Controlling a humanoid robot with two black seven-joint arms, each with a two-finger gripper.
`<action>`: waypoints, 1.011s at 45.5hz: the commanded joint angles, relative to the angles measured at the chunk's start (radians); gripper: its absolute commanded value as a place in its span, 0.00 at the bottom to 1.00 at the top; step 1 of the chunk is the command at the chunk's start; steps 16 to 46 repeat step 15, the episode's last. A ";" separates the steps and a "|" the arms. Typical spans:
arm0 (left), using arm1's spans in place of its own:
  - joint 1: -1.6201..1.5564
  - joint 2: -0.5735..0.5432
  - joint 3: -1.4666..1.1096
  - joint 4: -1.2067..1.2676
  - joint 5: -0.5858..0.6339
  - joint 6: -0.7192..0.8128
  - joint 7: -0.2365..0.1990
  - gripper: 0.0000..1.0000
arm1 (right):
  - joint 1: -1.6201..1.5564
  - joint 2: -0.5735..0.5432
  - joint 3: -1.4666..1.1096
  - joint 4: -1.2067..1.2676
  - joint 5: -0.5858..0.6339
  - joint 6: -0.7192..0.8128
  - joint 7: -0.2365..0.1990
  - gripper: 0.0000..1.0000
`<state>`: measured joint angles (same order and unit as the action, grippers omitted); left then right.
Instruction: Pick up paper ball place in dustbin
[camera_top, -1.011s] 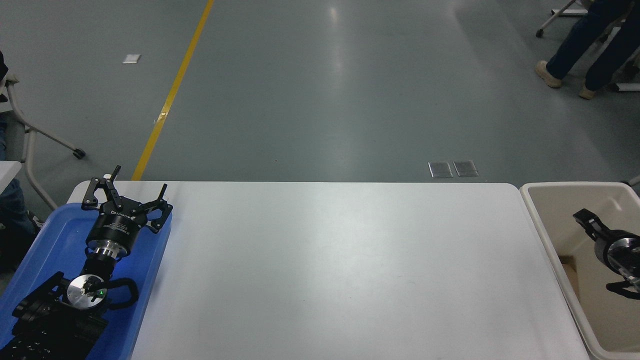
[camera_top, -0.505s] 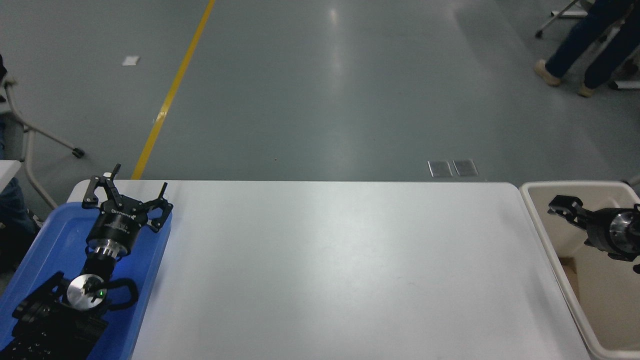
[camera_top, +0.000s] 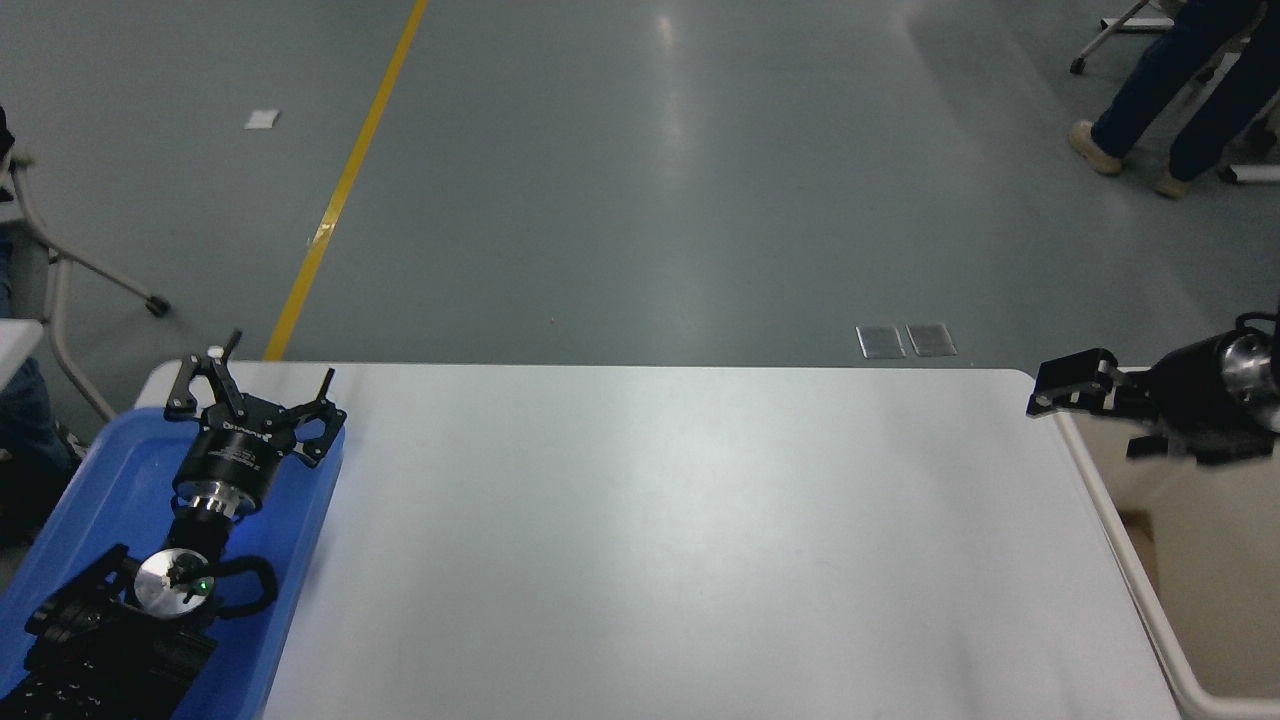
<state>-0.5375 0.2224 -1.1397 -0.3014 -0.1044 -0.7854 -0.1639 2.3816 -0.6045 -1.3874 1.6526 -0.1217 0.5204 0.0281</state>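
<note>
Showing cream-beige dustbin (camera_top: 1120, 540), thick rim, tan paper ball (camera_top: 1140, 540) inside

Bright even overhead light; glare streak on floor (camera_top: 672, 60), soft sheen on table (camera_top: 640, 480). Right gripper (camera_top: 1075, 385) motion-blurred. Rest sharp, shadows faint.
</note>
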 joint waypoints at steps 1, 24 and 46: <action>0.001 0.000 0.000 0.001 0.000 0.000 0.000 0.99 | 0.286 0.088 0.001 0.065 0.085 0.265 -0.003 1.00; 0.001 0.000 0.000 0.001 -0.001 0.000 0.000 0.99 | 0.372 0.126 0.139 0.069 0.091 0.265 -0.008 1.00; 0.001 0.000 0.000 0.001 -0.001 0.000 0.000 0.99 | 0.372 0.126 0.139 0.069 0.091 0.265 -0.008 1.00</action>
